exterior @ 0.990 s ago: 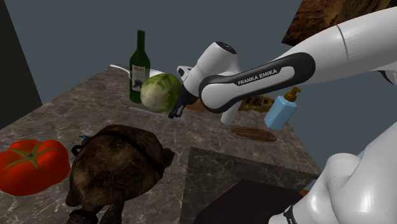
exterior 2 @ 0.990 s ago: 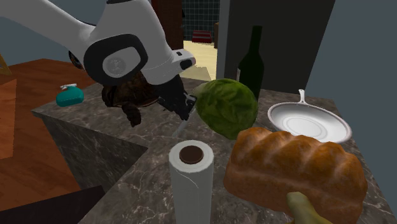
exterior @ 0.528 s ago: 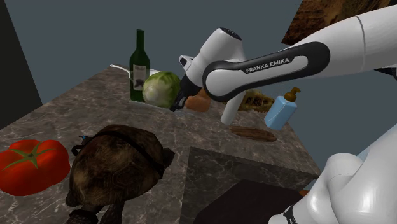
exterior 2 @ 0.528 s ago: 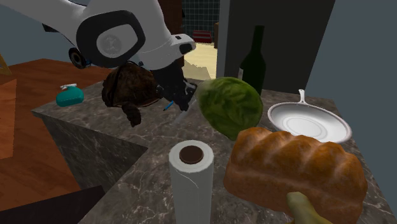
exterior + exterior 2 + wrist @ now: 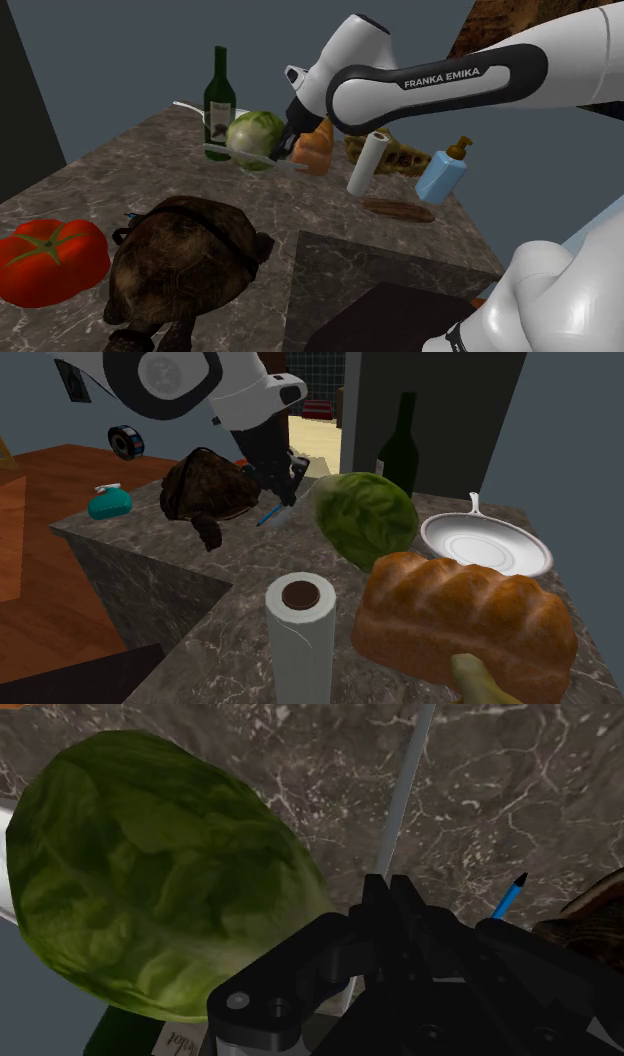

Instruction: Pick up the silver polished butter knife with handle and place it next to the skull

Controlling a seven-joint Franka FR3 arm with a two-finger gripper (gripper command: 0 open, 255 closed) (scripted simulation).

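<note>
claw grips partway along the knife, which juts out on both sides of it just beside the cabbage; it may still pivot, slip out, or clip the cabbage heading for the skull

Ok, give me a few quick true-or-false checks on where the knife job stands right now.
1. The tool is shut on the butter knife. True.
2. The knife lies next to the skull. False: it is in the tool, close beside the lettuce.
3. A blue pen lies on the marble counter. True.
4. The bread loaf sits in the white pan. False: the loaf is on the counter beside the pan.
</note>
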